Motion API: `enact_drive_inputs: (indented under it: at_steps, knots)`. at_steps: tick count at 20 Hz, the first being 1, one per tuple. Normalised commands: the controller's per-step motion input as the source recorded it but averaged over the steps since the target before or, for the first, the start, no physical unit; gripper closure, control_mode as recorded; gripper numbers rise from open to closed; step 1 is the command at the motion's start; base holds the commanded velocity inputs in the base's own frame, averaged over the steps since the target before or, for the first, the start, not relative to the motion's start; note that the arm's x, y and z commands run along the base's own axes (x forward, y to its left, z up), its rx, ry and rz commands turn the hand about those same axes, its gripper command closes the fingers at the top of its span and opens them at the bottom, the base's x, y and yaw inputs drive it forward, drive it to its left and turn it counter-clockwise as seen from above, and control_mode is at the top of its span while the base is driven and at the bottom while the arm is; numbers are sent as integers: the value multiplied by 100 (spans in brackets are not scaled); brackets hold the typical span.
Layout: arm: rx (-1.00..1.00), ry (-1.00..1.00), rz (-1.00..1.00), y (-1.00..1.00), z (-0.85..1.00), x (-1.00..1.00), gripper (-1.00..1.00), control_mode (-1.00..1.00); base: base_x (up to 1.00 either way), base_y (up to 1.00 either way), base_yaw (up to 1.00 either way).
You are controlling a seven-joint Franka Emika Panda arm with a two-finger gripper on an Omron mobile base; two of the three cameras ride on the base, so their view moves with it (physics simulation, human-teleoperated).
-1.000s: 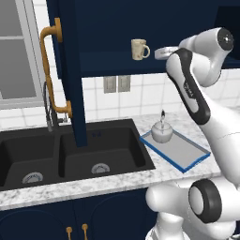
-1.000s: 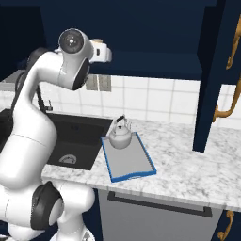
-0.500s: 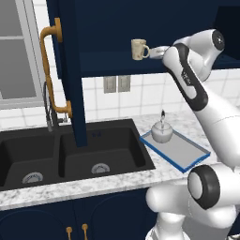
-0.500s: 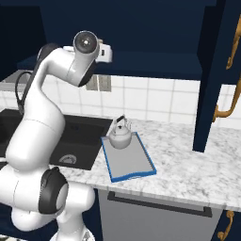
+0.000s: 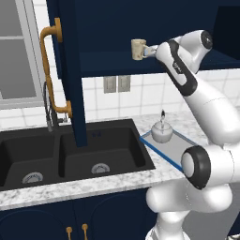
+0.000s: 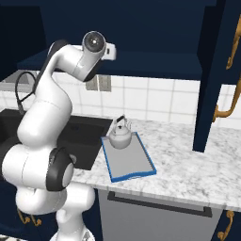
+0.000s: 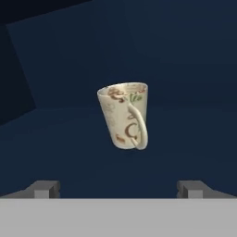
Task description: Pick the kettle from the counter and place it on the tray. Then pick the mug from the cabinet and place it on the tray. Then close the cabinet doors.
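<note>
With the kettle (image 5: 161, 133) on the tray (image 6: 129, 160), the spread pincer (image 7: 118, 187) faced the mug (image 7: 124, 115) and needed to advance squarely, straddling its body.

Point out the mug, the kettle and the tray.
mug (image 7: 124, 115): hand view, on the middle of its cream body.
kettle (image 6: 120, 139): right base view, on its rounded silvery body.
tray (image 6: 129, 162): right base view, on the bare grey floor in front of the kettle.
</note>
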Motion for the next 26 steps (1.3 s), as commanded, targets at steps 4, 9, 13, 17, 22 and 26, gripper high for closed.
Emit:
enact_drive_inputs:
  at_steps: [4, 9, 13, 17, 22, 26]
  knots:
    - [0, 0, 0, 0, 0, 40, -100, -100, 0, 0, 0]
    - [0, 0, 0, 0, 0, 42, -100, -100, 0, 0, 0]
    - [-1, 0, 0, 0, 0, 24, -100, -100, 0, 0, 0]
    - [-2, 0, 0, 3, -4, 17, -100, -100, 0, 0, 0]
    - [-3, -1, 0, 1, -7, 20, -100, -100, 0, 0, 0]
    - [0, -1, 0, 0, -4, 21, -100, -100, 0, 0, 0]
